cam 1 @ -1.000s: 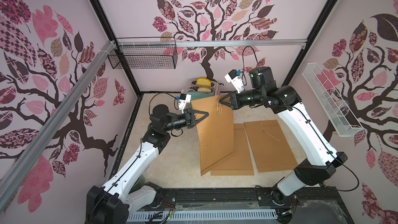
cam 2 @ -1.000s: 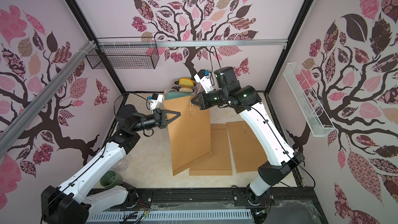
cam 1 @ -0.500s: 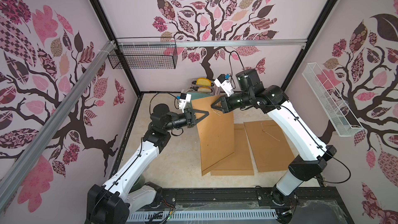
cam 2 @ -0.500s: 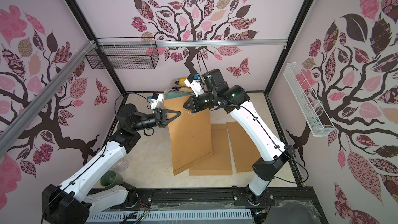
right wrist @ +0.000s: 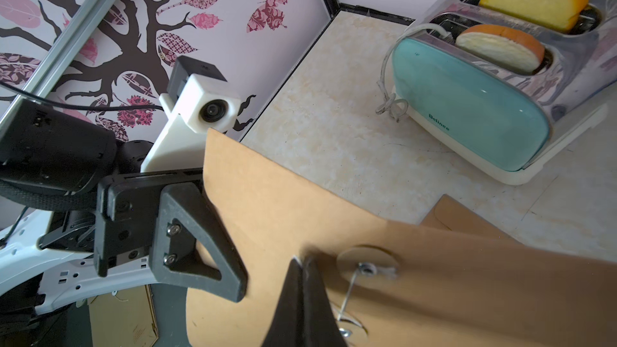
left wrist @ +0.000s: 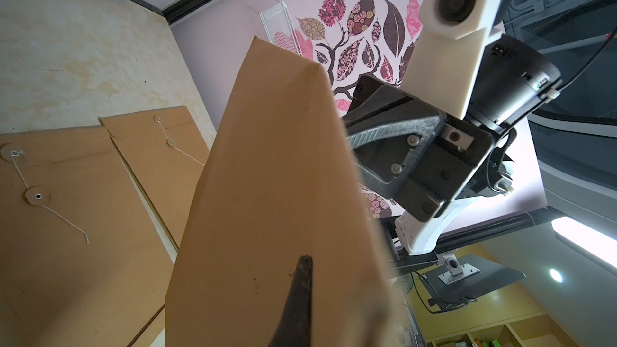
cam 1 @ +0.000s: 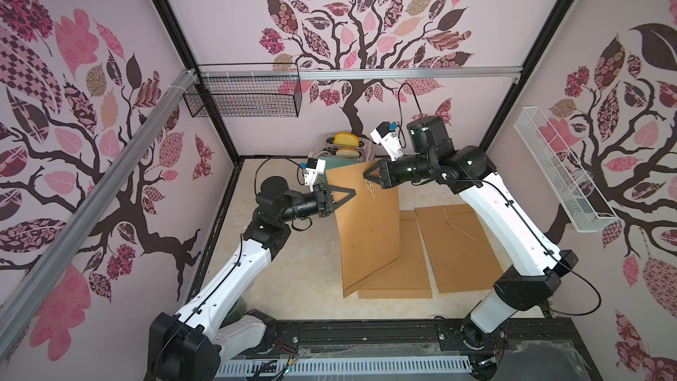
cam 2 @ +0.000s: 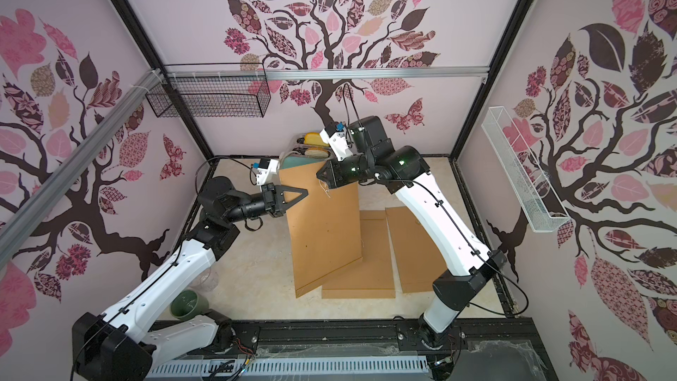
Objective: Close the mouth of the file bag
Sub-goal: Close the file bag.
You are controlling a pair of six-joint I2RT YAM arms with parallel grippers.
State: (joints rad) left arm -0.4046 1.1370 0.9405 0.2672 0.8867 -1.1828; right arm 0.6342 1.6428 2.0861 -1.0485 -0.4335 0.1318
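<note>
Right wrist view: the right gripper (right wrist: pixel 301 267) is pinched closed against the bag (right wrist: pixel 283 201) beside its disc (right wrist: pixel 367 267); whether it holds string I cannot tell. In a top view the left gripper (cam 1: pixel 352 191) clamps the bag's left edge. The bag stands at frame centre, long axis up-down, mouth uppermost, bottom on the table (cam 1: pixel 285 269)

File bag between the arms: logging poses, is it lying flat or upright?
Upright, leaning slightly: the left gripper pinches the left edge of the file bag, and its bottom corner sits on the table.
</note>
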